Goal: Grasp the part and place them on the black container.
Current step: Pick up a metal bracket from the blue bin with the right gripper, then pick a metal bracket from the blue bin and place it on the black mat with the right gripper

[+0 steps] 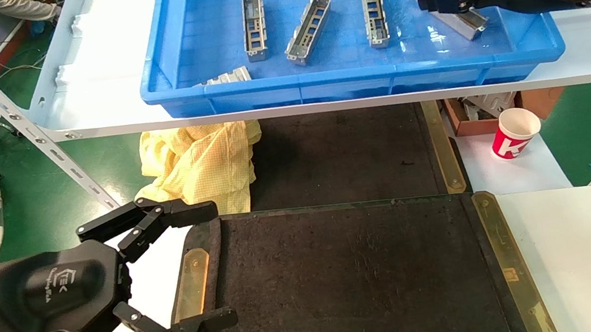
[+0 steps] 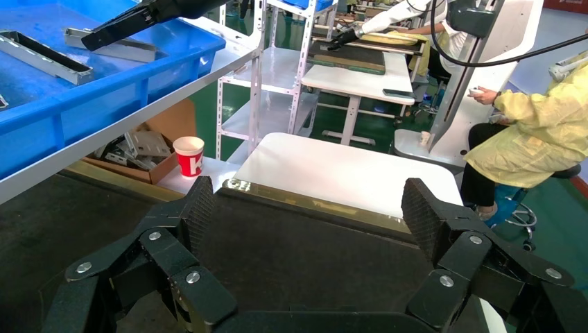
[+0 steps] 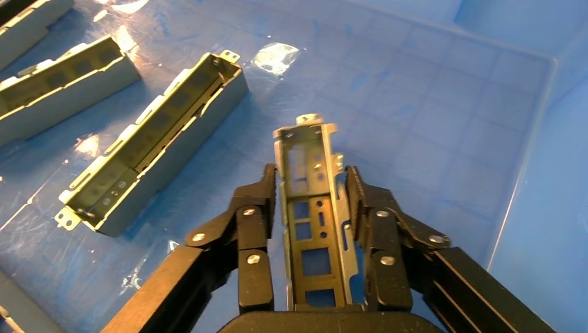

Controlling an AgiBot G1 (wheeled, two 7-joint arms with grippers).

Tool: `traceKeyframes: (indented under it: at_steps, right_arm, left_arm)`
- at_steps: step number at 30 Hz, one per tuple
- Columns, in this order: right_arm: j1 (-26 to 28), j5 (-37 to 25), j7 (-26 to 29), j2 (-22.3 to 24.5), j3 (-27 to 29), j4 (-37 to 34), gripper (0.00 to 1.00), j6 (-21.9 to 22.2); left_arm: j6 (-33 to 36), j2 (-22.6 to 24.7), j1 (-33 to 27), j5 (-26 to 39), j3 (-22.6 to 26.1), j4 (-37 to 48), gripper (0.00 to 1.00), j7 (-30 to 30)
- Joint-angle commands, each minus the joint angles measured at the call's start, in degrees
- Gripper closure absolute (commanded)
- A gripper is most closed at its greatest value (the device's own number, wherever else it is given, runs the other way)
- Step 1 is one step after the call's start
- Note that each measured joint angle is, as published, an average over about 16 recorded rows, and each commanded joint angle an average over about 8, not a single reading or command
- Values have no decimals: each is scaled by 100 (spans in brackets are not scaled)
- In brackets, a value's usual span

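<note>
Head view: the right gripper [image 1: 442,0] reaches into the blue bin [image 1: 352,75] at two o'clock, its fingers set on either side of a part [image 1: 451,9] on the bin floor. Three more parts lie in a row to its nine o'clock side. The left gripper [image 1: 203,266] hangs at eight o'clock, spread wide over the left edge of the black container [image 1: 356,283].

Left wrist view: the pads [image 2: 201,208] stand far apart above the dark felt, nothing between them; a red paper cup [image 2: 188,155] stands beyond.

Right wrist view: the fingers [image 3: 260,208] are closing on both long walls of the part, cutouts facing up, the channel running straight between them.
</note>
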Motion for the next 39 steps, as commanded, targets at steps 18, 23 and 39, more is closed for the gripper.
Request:
traceKeyframes:
  at_steps: [18, 23, 39]
  right_arm:
    - [240, 428, -779, 425, 268, 406, 100, -1091]
    - [421, 411, -996, 604, 223, 584, 100, -1857]
    - [154, 1044, -1069, 1153, 104, 1516, 100, -3637]
  left_arm:
    - [0, 0, 0, 0, 0, 0, 0, 0]
    - [0, 0, 0, 0, 0, 0, 0, 0]
    - [0, 0, 0, 0, 0, 0, 0, 0]
